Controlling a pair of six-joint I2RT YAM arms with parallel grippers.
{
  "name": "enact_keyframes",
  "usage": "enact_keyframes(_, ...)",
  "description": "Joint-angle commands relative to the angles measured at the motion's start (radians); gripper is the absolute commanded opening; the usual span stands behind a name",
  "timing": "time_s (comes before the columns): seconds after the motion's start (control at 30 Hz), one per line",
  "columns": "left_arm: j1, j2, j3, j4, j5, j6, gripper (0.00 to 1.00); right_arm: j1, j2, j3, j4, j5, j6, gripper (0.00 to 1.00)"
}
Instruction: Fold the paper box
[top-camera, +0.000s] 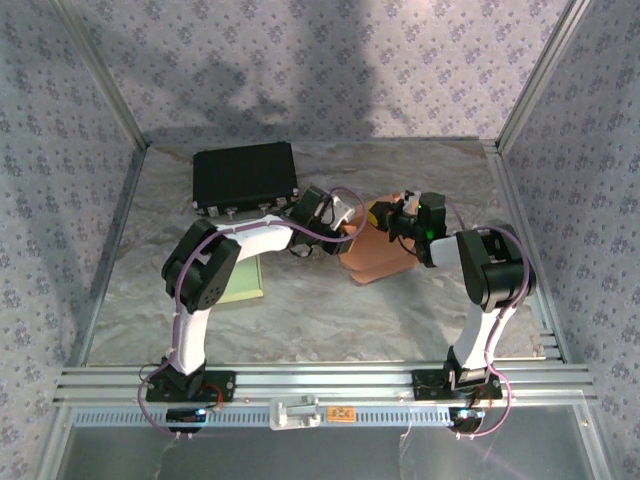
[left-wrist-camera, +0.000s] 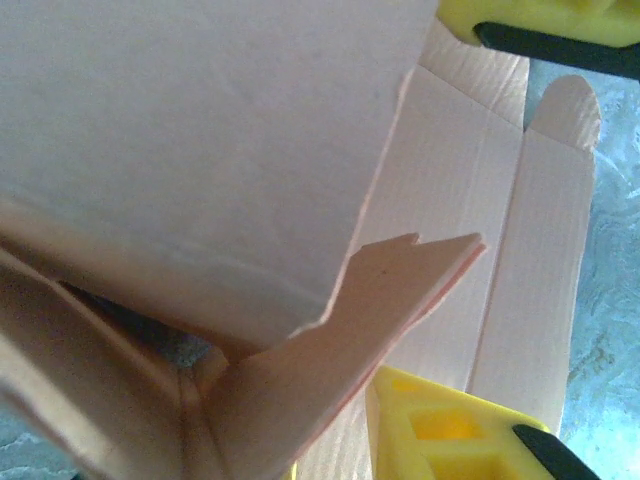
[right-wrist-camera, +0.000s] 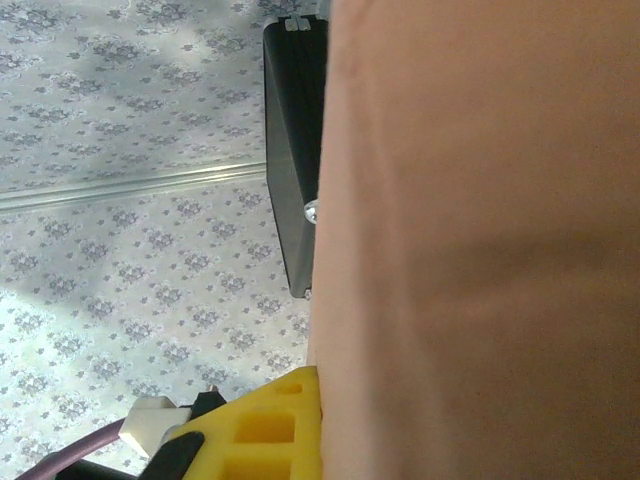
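Lilac floral-patterned walls (top-camera: 300, 60) enclose a crinkled grey tabletop (top-camera: 300, 320) framed by aluminium rails (top-camera: 320, 380).

The counter (top-camera: 320, 320) is viewed whole from above and behind the arm bases (top-camera: 200, 385). The left wrist view is held close against the paper box (left-wrist-camera: 200, 130), with the fingers (left-wrist-camera: 440, 430) at the right edge. The right wrist view, equally close, looks past it to a black case (right-wrist-camera: 290, 150), apparently shared with the overhead view.

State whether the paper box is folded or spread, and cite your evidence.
Part-folded: the box has walls raised, but one flap stands loose and a panel lies flat.
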Motion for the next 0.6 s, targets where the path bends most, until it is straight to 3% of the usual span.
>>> enact_keyframes(0.0,0.006,0.017,0.032,0.073,-0.075,-0.031,0.25,0.017,0.031,-0.022,-0.066,-0.045,-0.007,0.00)
enact_keyframes(0.47,-0.008,0.027,0.040,0.116,-0.125,-0.087,0.24,0.021,0.055,-0.026,-0.049,-0.040,-0.006,0.00)
enact_keyframes(0.57,-0.013,0.026,0.036,0.139,-0.136,-0.089,0.16,0.022,0.053,-0.025,-0.054,-0.045,-0.002,0.00)
